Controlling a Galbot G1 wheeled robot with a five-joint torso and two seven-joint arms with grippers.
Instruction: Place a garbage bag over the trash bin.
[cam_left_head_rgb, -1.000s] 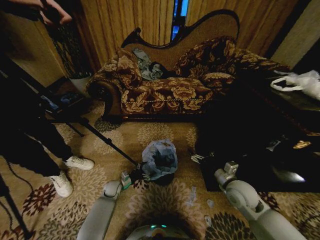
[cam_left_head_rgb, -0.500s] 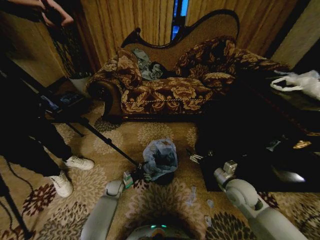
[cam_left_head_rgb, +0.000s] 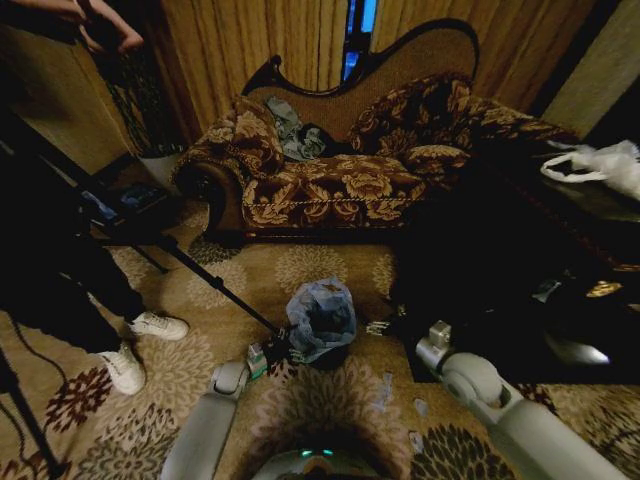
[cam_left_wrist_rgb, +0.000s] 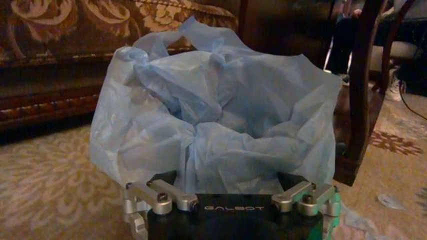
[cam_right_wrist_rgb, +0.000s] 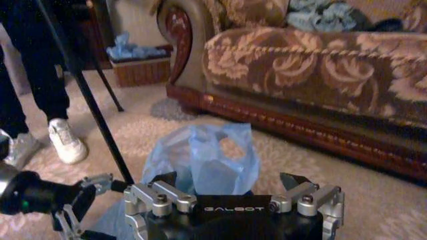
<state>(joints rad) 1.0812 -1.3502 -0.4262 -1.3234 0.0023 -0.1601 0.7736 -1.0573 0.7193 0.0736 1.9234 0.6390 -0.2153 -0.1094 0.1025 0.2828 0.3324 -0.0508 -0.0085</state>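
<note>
Flanking the garbage bag (cam_left_head_rgb: 320, 318) draped over the trash bin (cam_left_head_rgb: 330, 357), left gripper (cam_left_head_rgb: 272, 350), right gripper (cam_left_head_rgb: 385, 325), both fingers' spread wide.

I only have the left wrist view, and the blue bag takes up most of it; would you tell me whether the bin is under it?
Observer: Yes. The head view shows the black trash bin beneath the garbage bag, which is bunched over its top.
Operator: Where is the right gripper?
Observer: The right gripper is close by on the bag's right side, jaws open, opposite the left gripper.
Operator: Anything else nearby?
Observer: A tripod leg slants down to the carpet beside the left gripper.
</note>
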